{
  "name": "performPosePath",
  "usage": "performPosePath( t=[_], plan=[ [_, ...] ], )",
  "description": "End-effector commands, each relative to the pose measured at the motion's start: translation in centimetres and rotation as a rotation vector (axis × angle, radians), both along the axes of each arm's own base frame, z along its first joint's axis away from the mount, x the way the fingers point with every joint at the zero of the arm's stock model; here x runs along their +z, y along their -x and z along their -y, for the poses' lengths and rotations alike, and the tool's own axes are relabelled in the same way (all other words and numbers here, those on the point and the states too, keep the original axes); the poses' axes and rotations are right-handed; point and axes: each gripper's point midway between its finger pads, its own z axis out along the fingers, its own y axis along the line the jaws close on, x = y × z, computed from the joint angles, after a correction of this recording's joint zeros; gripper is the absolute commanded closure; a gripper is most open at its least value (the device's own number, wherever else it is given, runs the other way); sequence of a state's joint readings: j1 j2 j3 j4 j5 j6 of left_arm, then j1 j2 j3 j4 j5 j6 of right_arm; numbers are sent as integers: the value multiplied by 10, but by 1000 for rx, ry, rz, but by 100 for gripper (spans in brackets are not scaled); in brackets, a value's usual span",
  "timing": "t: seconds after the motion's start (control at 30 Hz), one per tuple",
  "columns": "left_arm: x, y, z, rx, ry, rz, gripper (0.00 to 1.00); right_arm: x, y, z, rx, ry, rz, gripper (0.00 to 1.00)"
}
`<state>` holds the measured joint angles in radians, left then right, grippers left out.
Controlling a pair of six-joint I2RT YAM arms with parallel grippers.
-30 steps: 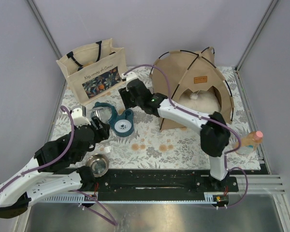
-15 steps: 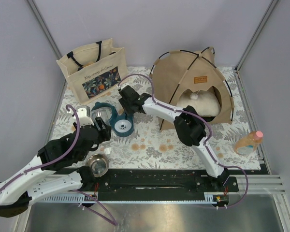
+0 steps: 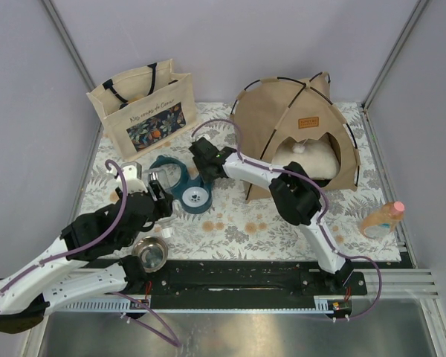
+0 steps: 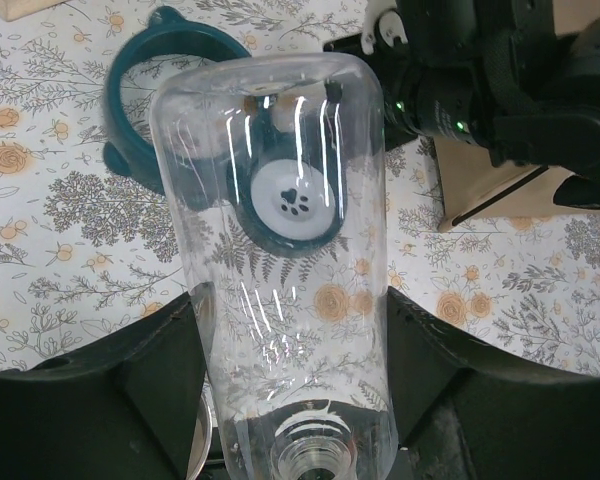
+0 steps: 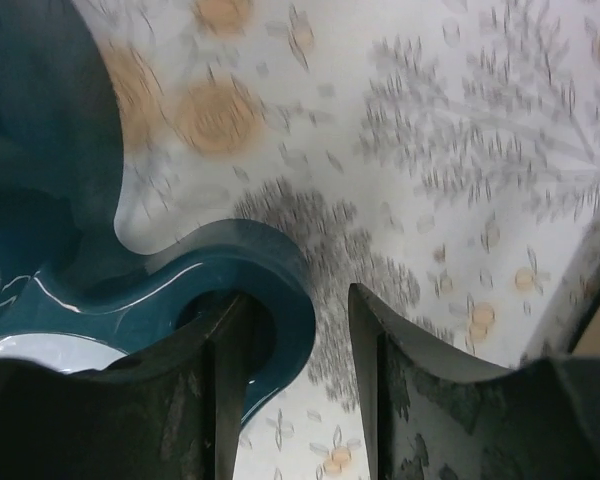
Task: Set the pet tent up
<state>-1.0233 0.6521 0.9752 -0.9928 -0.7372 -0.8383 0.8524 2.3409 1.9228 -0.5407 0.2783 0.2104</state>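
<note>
The tan pet tent (image 3: pixel 282 119) stands at the back right with its black poles arched. Its doorway faces the front, with a white pompom (image 3: pixel 301 147) hanging in it. My left gripper (image 3: pixel 154 196) is shut on a clear plastic bottle (image 4: pixel 280 250), held over the mat; the gripper also shows in the left wrist view (image 4: pixel 295 325). My right gripper (image 5: pixel 300 340) is open, left of the tent. One finger sits inside a loop of a teal dispenser base (image 5: pixel 40 230) and the other outside its rim. The base lies on the mat (image 3: pixel 187 187).
A beige tote bag (image 3: pixel 141 108) stands at the back left. A steel bowl (image 3: pixel 150 253) sits by the left arm. An orange bottle (image 3: pixel 381 217) stands at the right edge. A cream pillow (image 3: pixel 316 160) lies inside the tent. A floral mat (image 3: pixel 245 223) covers the table.
My right gripper has moved down toward the mat, and the teal base has shifted right with it. My left gripper has held the clear bottle nearly still.
</note>
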Motion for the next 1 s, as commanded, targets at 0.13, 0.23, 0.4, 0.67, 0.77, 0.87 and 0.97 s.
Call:
performPosePath(
  t=[0.13,0.23,0.4,0.67,0.77,0.87,0.97],
  plan=[
    [17,-5,8,-6,51,37,34,-2,73,42,-43,-100,-141,43],
    [16,-5,9,-7,51,37,34,-6,102,46,-61,-137,-206,33],
    [14,-4,9,-11,67,38,34,-1,141,35,-32,-155,-237,27],
    [16,-3,6,-13,73,47,33,63,140,38,-17,-171,-92,22],
    [12,-4,6,-6,65,46,34,76,139,44,-10,-181,-57,21],
    [6,-6,10,-9,53,42,34,79,145,47,30,-176,-57,21],
    [2,-10,14,-6,39,39,34,74,156,49,71,-193,-90,26]
  ],
)
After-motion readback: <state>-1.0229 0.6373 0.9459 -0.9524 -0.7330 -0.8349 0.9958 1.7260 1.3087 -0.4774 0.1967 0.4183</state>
